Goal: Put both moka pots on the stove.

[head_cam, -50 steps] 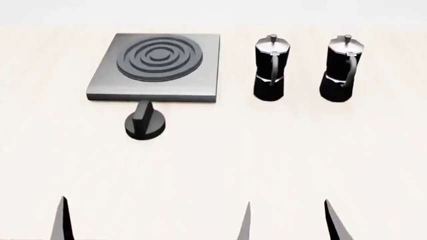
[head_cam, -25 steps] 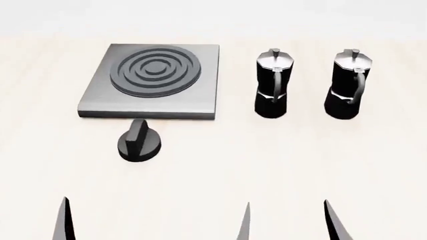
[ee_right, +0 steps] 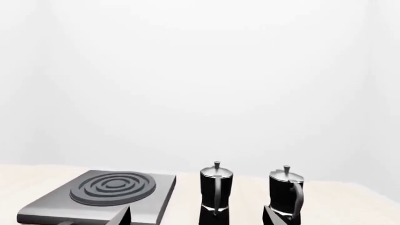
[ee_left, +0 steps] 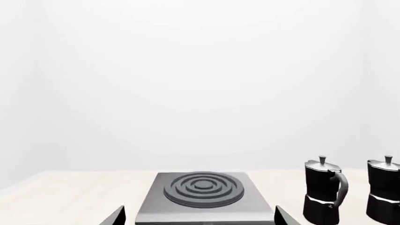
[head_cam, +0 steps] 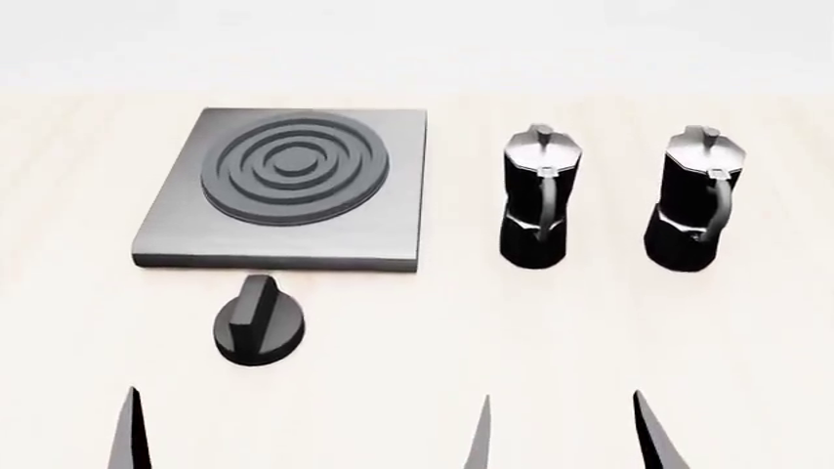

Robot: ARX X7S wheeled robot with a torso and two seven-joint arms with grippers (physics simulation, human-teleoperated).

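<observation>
Two black moka pots with silver lids stand upright side by side on the pale table, the nearer-to-stove one (head_cam: 536,200) and the outer one (head_cam: 697,200), both right of the stove (head_cam: 280,191), a grey square plate with a ringed burner. Nothing rests on the stove. My left gripper (ee_left: 198,218) is open, its dark fingertips wide apart, with the stove (ee_left: 203,190) ahead and the pots (ee_left: 322,194) (ee_left: 384,194) off to one side. My right gripper (ee_right: 196,218) is open too, facing the pots (ee_right: 216,192) (ee_right: 286,192). In the head view both grippers sit well short of everything.
A squat black round knob (head_cam: 261,322) sits on the table just in front of the stove's near edge. The light wooden table (head_cam: 417,342) runs wide around these things. Behind the table's far edge is a plain white wall (ee_left: 200,84).
In the head view the stove, knob and both pots have slid down the picture and look nearer. The fingertips at the bottom edge keep their places. Both grippers stay open.
</observation>
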